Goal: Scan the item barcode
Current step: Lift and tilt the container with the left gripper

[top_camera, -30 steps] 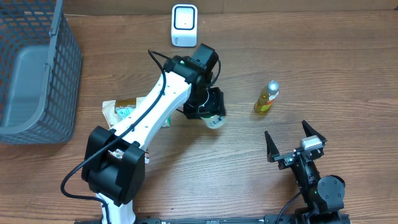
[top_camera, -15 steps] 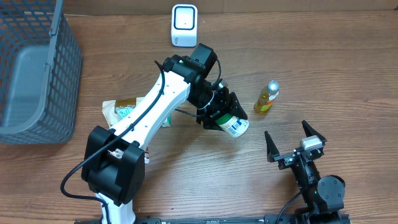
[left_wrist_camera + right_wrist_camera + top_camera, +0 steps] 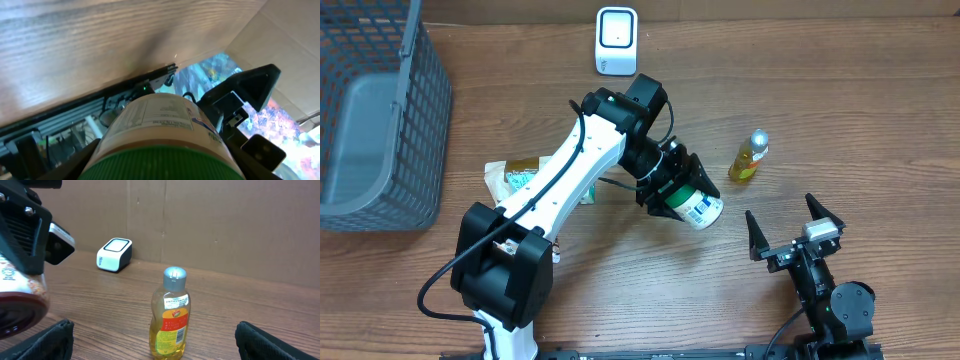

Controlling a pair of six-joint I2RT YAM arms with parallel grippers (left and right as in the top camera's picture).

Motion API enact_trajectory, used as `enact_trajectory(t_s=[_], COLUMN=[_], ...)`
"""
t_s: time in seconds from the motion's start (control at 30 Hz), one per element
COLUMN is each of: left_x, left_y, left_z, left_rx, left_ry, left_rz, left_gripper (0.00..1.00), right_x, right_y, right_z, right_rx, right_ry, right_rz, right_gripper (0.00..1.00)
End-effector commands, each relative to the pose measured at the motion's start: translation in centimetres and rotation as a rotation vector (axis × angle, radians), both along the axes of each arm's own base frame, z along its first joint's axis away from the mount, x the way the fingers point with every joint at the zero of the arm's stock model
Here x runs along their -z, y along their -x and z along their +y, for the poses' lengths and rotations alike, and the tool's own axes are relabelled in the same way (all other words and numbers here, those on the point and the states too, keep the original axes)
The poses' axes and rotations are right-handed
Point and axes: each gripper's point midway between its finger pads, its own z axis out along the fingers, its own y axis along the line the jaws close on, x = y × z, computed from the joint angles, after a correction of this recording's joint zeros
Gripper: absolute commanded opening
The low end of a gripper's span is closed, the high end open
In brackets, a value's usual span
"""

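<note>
Over table (image 3: 840, 90) | left gripper (image 3: 678, 194) grips jar (image 3: 701, 208) | green lid (image 3: 165, 169) cropped, wrist view

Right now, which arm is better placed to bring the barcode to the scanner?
Left. The left gripper holds the jar, tilted, and is nearer the scanner. The right gripper sits open and empty, farther from it.

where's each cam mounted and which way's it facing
overhead: above the table, looking down; both arms show, left gripper shut on a green-lidded white jar, right gripper open.
left wrist: on the left arm, looking along the jar toward the table edge; fingers flank it.
right wrist: low, facing a yellow silver-capped bottle and white box scanner; fingertips at bottom.
shared: overhead and right wrist show bottle and scanner.
</note>
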Motion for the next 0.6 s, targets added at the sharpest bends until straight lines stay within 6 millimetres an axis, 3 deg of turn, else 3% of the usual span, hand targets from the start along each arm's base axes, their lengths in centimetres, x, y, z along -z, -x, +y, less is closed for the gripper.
enact_trajectory(t_s=[0.0,0.57], left_x=[-1.59,-1.58], left_y=[0.06,0.11], left_z=[-0.50,-0.46], left_rx=[-0.011,-0.018], left_ry=[0.048,0.040], left_rz=[0.029,0.042], left_gripper=[0.06,0.09], right_x=[0.22,0.22], right_y=[-0.04,-0.04], right_z=[-0.17,-0.17], right_rx=[0.009,0.009], right_ry=[-0.002,-0.002], right_rz=[-0.002,-0.002], right_gripper=[1.00,1.00])
